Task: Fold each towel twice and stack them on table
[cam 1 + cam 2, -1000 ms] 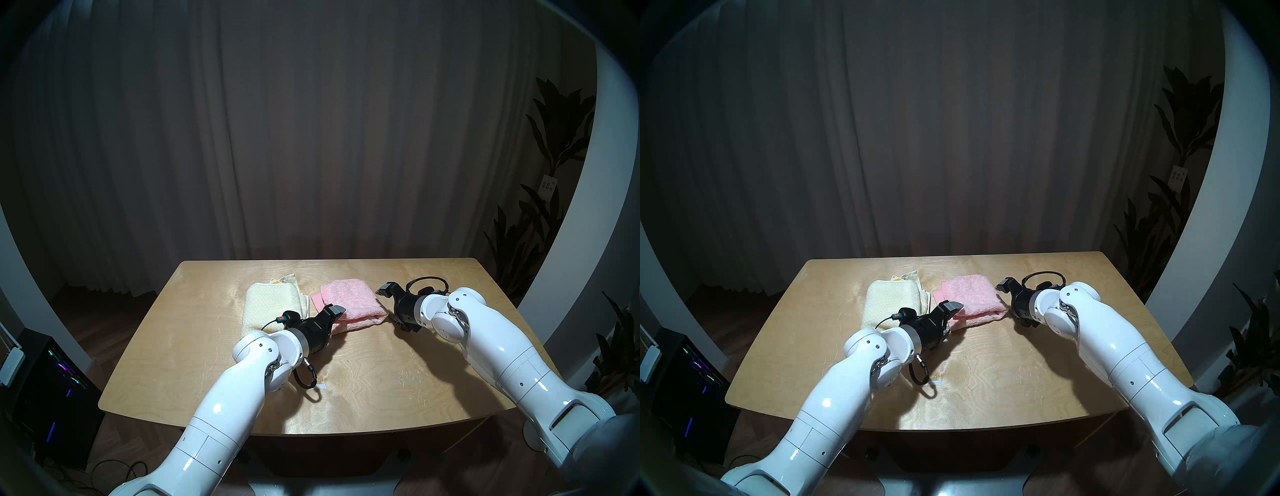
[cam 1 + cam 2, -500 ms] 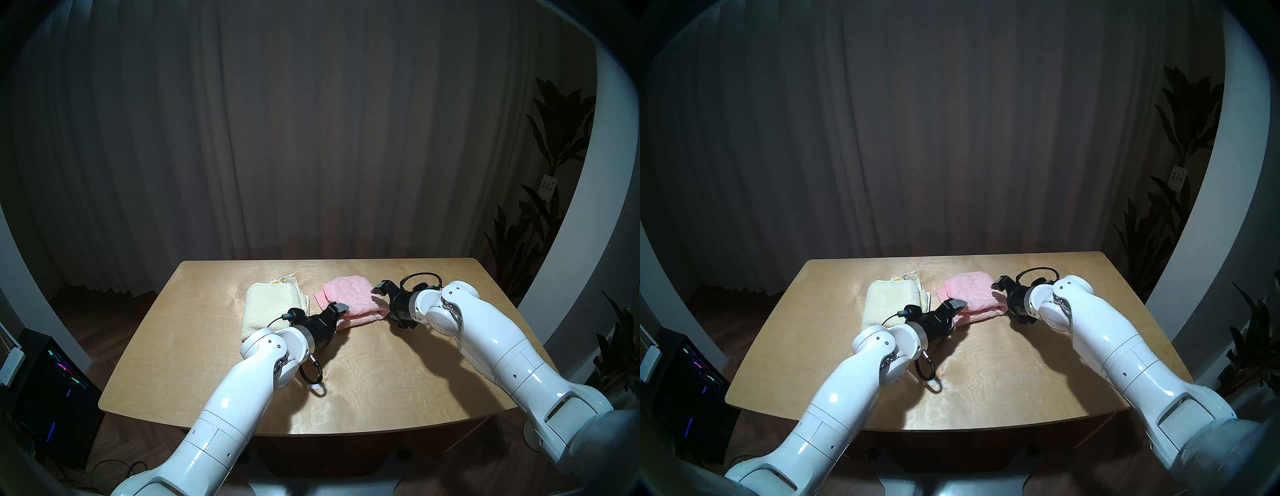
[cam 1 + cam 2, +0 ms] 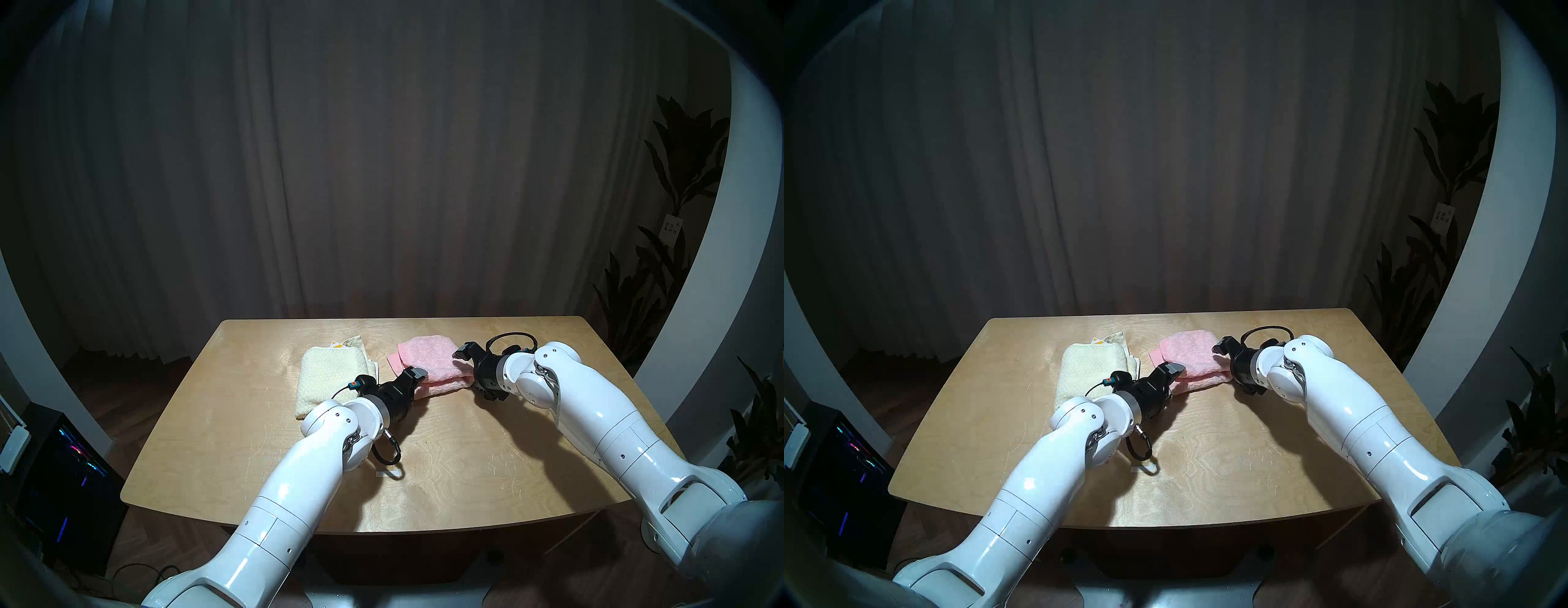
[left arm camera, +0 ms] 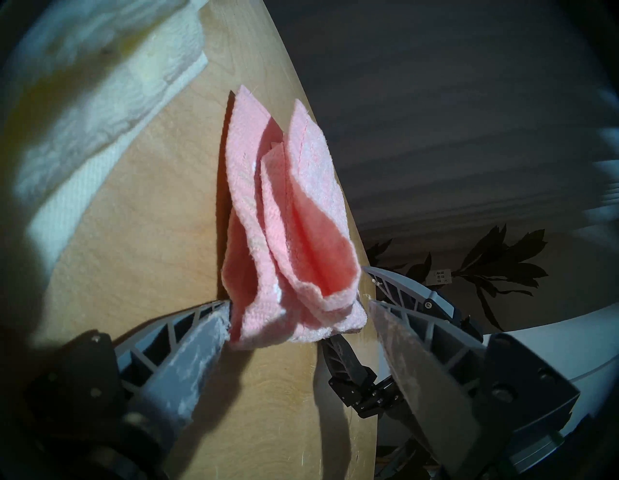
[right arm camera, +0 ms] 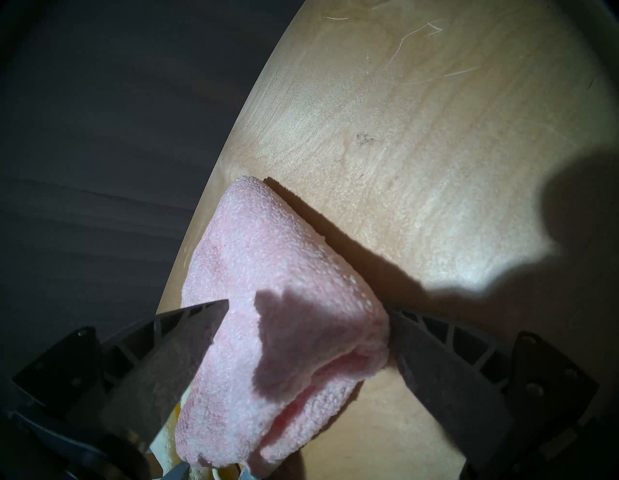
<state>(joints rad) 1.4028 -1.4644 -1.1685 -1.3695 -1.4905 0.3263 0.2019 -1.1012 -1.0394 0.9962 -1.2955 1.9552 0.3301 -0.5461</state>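
The pink towel (image 3: 428, 361) lies folded on the table (image 3: 466, 467), right of the folded cream-yellow towel (image 3: 331, 378). My left gripper (image 3: 418, 380) is open, its jaws either side of the pink towel's near-left layered end (image 4: 294, 234); one finger (image 4: 214, 325) touches the cloth. My right gripper (image 3: 466, 369) is open, its jaws either side of the towel's right folded end (image 5: 284, 285). The towel rests on the wood in both wrist views. The cream towel (image 4: 83, 117) is blurred at the left wrist view's upper left.
A white tape strip (image 3: 388, 474) and my left wrist's cable loop (image 3: 388, 452) sit near the table's front centre. A dark curtain hangs behind. A plant (image 3: 662, 276) stands at the right and a computer tower (image 3: 63, 475) on the floor at the left.
Both grippers moved in toward the pink towel; the right one slid left onto its right end. The towel shifted slightly away from me and bunched a little.
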